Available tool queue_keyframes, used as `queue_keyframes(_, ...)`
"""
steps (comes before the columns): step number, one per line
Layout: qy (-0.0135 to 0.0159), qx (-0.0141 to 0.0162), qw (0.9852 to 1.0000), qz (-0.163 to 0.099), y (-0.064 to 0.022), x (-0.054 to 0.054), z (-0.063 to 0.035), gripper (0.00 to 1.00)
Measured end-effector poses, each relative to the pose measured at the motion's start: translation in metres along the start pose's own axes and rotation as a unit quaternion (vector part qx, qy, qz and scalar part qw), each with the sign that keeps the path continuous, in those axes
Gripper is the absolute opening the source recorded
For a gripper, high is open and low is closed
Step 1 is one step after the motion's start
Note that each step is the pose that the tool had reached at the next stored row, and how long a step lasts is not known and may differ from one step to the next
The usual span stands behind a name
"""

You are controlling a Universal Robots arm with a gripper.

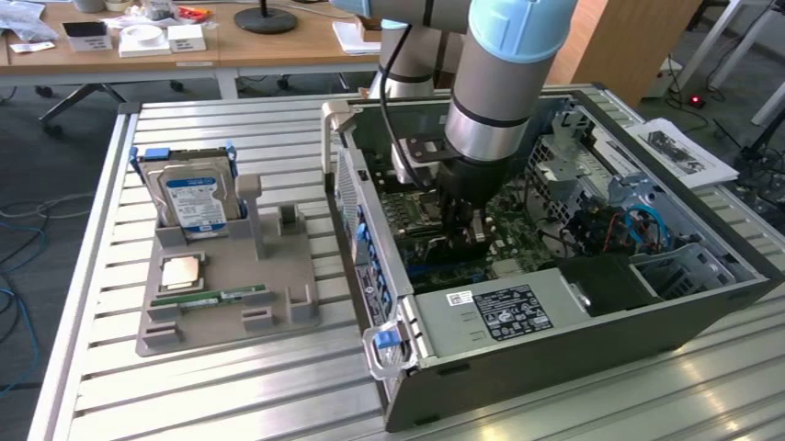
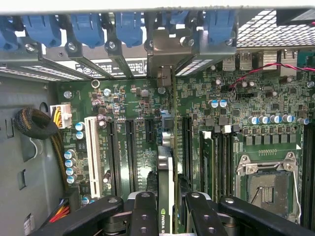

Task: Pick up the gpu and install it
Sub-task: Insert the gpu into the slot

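Observation:
The gpu [image 2: 166, 169] is a thin black card seen edge-on in the wrist view, with a green logo near my fingers [image 2: 145, 211]. It stands upright over the motherboard [image 2: 133, 108] between the long black slots. Its silvery end bracket [image 2: 165, 49] lies against the case's rear slot openings. My gripper [image 2: 166, 209] is shut on the card's edge, one finger on each side. In the exterior view my gripper [image 1: 464, 230] reaches down into the open computer case [image 1: 687, 303], low over the board. Whether the card sits in a slot cannot be told.
Blue bracket clips [image 2: 88, 27] line the case's rear wall. An empty CPU socket [image 2: 268, 184] lies beside the card. On the exterior view's left, a grey holder [image 1: 282, 276] carries a hard drive [image 1: 190, 197], a CPU chip [image 1: 182, 273] and a memory stick [image 1: 227, 297].

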State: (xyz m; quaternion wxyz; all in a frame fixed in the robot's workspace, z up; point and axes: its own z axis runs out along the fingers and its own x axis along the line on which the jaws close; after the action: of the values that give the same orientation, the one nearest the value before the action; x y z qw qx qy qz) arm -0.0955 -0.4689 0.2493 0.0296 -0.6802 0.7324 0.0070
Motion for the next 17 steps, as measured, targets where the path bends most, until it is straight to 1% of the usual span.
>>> queue_keyframes(16,-0.0004,0.0,1.0,0.0,0.0002,0.0,0.0017,0.27)
queue_keyframes(17,-0.0013,0.0,1.0,0.0,0.0004,-0.0001,0.0024,0.27)
